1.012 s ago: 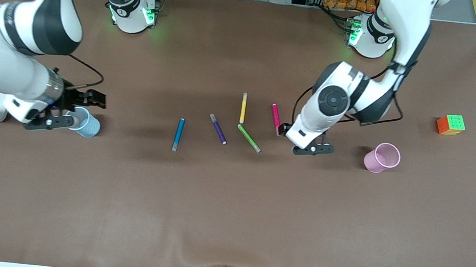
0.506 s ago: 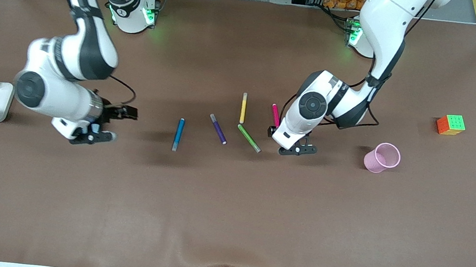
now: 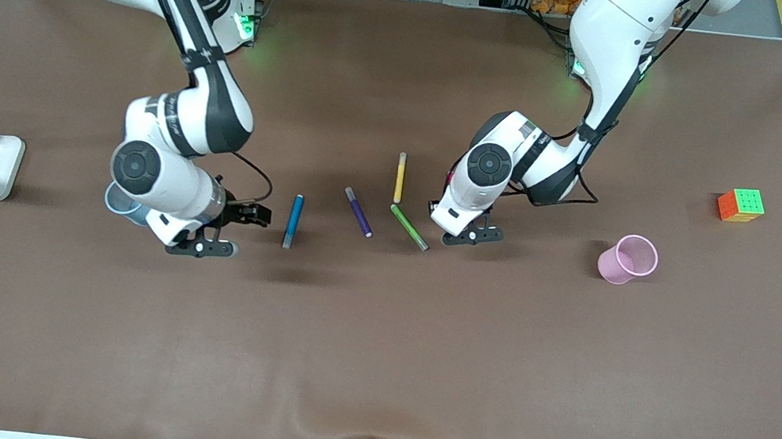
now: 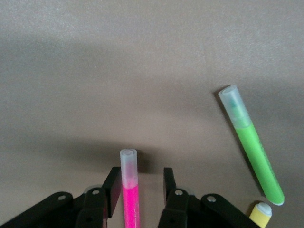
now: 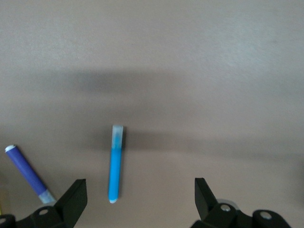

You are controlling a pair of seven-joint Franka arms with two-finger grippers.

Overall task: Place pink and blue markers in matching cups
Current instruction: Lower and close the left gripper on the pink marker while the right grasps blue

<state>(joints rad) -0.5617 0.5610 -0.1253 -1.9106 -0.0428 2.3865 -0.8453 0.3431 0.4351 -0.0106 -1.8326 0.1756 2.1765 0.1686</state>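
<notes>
The left end effector (image 3: pixel 465 228), mid-frame in the front view, has its 2 fingers spread astride the pink marker (image 4: pixel 130 199) on the table (image 3: pixel 374 365), not pinching it. The right end effector (image 3: pixel 246 231) gapes wide just beside the blue marker (image 3: pixel 293 221). The pink cup (image 3: pixel 627 259) stands toward the left arm's end. The blue cup (image 3: pixel 114 203) is half hidden under the right arm.

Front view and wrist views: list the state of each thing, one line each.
pink marker: between left pincer fingers, not yet clamped
blue marker: flat on table
right pincer: open, over table beside blue marker
pink cup: upright, empty
blue cup: mostly hidden by right arm
</notes>
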